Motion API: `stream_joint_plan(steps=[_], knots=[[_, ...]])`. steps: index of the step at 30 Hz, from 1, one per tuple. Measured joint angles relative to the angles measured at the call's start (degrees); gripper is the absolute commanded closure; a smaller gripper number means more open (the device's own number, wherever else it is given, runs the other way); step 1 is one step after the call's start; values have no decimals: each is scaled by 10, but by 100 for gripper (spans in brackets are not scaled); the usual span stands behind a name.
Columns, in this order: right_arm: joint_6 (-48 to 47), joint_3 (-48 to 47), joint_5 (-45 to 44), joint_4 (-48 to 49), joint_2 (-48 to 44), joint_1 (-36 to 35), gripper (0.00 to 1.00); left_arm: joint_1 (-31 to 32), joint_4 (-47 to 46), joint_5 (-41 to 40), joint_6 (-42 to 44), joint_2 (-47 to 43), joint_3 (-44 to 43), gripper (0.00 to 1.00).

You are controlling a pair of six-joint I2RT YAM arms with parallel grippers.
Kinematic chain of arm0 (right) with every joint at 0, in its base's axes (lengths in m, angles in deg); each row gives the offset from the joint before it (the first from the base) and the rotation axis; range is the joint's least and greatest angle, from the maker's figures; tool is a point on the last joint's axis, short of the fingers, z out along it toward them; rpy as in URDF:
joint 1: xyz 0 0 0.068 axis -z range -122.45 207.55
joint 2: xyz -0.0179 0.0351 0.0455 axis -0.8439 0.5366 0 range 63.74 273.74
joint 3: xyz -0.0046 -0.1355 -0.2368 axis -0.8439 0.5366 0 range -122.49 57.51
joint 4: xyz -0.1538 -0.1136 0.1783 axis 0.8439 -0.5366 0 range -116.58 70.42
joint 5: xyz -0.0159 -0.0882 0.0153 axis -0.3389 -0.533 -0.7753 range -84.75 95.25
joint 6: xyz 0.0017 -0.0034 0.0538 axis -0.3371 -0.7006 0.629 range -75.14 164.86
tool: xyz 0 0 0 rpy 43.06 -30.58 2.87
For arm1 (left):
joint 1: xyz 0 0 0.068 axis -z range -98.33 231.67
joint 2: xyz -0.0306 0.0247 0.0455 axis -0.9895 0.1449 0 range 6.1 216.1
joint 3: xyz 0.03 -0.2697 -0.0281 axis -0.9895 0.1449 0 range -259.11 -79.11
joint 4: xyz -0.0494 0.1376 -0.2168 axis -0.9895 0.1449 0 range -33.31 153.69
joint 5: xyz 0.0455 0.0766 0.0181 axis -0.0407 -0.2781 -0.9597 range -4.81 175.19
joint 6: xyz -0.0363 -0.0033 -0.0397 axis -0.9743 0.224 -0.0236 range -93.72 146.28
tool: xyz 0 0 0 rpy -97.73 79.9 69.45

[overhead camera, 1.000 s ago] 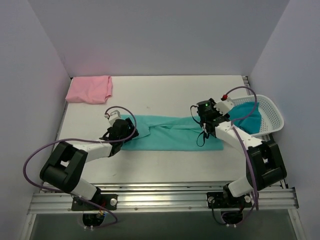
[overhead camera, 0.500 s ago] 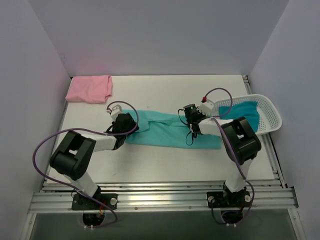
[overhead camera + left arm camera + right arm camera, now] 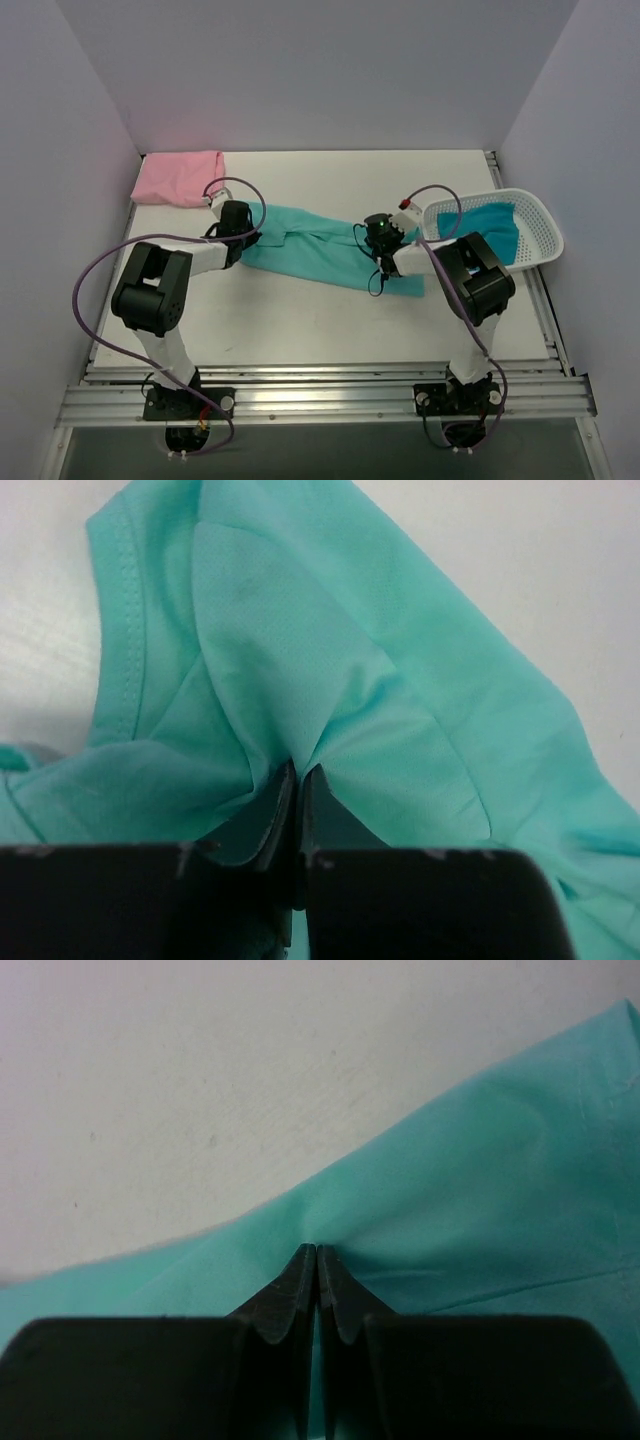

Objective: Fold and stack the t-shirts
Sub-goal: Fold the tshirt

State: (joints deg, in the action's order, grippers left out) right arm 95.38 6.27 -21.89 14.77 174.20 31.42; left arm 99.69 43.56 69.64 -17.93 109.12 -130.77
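A light mint-green t-shirt [image 3: 320,250] lies stretched in a long band across the middle of the table. My left gripper [image 3: 243,232] is shut on its left end, and the cloth [image 3: 300,650] puckers into the pinch of that gripper [image 3: 299,770]. My right gripper [image 3: 372,238] is shut on the shirt's far edge toward the right. There the fabric [image 3: 480,1190] bunches at the closed tips of the gripper [image 3: 317,1250]. A pale pink t-shirt [image 3: 180,178] lies folded at the back left corner. A darker teal t-shirt [image 3: 490,232] sits in the basket.
The white plastic mesh basket [image 3: 545,225] stands at the right edge of the table. Purple cables loop from both arms. Walls close in on the left, back and right. An aluminium rail runs along the near edge.
Both grippers have shut on the mint-green shirt. The left one has moved toward the back of the table, the right one leftward, dragging the shirt with them so that it now lies slanted.
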Motion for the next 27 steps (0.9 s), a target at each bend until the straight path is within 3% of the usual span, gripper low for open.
stream_joint_plan(steps=[6,10,21,22,26,27], knots=[[17,72,6,-30,-71,-43,100,-34,46,43,15,116,-173,98],[35,101,-1,-72,-111,-109,100,-51,101,83,30,213,-325,98],[103,99,-34,-112,-116,-292,100,-61,317,284,78,569,-930,96],[109,83,-42,-119,-104,-308,100,-61,319,304,75,588,-956,92],[120,19,-59,-148,-59,-351,100,-62,280,376,65,594,-948,14],[123,12,-62,-152,-54,-359,100,-63,253,391,63,581,-923,6]])
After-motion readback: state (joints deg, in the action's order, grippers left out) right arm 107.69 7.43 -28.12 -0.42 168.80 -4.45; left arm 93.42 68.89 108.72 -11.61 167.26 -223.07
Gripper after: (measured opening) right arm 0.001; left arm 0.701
